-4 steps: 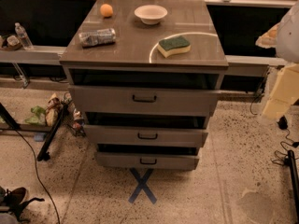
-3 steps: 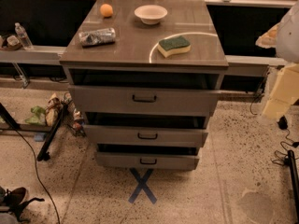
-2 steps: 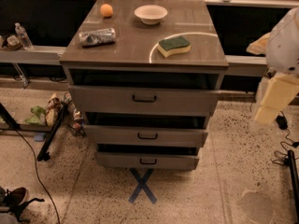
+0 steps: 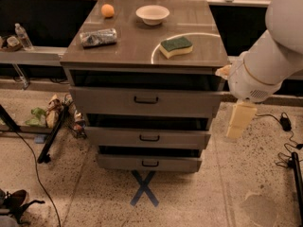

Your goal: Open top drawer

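The top drawer (image 4: 146,101) is the widest of three grey drawers in the cabinet, with a small black bar handle (image 4: 146,100) at its centre. A dark gap shows above its front. The mid-sized drawer (image 4: 148,137) and the narrowest drawer (image 4: 149,163) sit below it. My gripper (image 4: 236,123) hangs cream-coloured under the white arm (image 4: 265,60), to the right of the cabinet at about the height of the top drawer's right end. It is apart from the handle and holds nothing that I can see.
On the cabinet top (image 4: 142,46) lie an orange (image 4: 108,10), a white bowl (image 4: 152,14), a green sponge (image 4: 176,46) and a crushed can (image 4: 98,37). A blue tape X (image 4: 144,188) marks the floor in front. Cables and clutter (image 4: 47,122) lie at the left, cables (image 4: 289,141) at the right.
The arm has swung left and further into view, bringing the gripper closer to the cabinet's right side. The drawers have not moved.
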Available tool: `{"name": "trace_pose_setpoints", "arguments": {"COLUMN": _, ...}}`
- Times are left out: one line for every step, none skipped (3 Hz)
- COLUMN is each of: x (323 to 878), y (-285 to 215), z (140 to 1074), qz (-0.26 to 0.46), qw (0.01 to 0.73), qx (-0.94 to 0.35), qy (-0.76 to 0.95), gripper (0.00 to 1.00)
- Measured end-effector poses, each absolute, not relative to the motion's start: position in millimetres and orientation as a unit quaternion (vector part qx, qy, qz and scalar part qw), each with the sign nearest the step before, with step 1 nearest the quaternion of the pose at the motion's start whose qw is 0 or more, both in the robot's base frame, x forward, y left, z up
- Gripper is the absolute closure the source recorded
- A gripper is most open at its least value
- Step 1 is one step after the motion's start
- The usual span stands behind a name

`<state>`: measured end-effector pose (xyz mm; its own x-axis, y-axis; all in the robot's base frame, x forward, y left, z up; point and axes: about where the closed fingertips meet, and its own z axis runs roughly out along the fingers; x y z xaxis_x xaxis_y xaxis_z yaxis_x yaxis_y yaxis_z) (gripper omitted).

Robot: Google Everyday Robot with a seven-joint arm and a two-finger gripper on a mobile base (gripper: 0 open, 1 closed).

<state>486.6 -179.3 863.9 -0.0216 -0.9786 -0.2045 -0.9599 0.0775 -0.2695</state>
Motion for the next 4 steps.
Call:
{"name": "trace_pose_setpoints", "arguments": {"x": 486.4, "y": -179.2, "z": 864.0, "qz": -0.027, "qw": 0.169, "qx": -0.679, "qy": 0.714, "gripper": 0.00}}
{"name": "trace_pose_setpoints", "arguments": {"x": 506.1, "y": -161.1, "z": 838.9, "qz": -0.004, "qw": 0.179, "qx": -0.690, "qy": 0.701, "gripper": 0.00}}
{"name": "trace_pose_setpoints", "arguments": {"x": 545.8, "y": -132.0, "z": 796.4, "qz": 0.029, "qw": 0.193, "qx": -0.704, "qy": 0.682, "gripper": 0.00}}
{"name": "trace_pose_setpoints", "arguments": {"x": 584.6, "y": -112.8, "z": 766.1, "qz": 0.033, "qw": 0.199, "qx": -0.715, "qy": 0.670, "gripper": 0.00}}
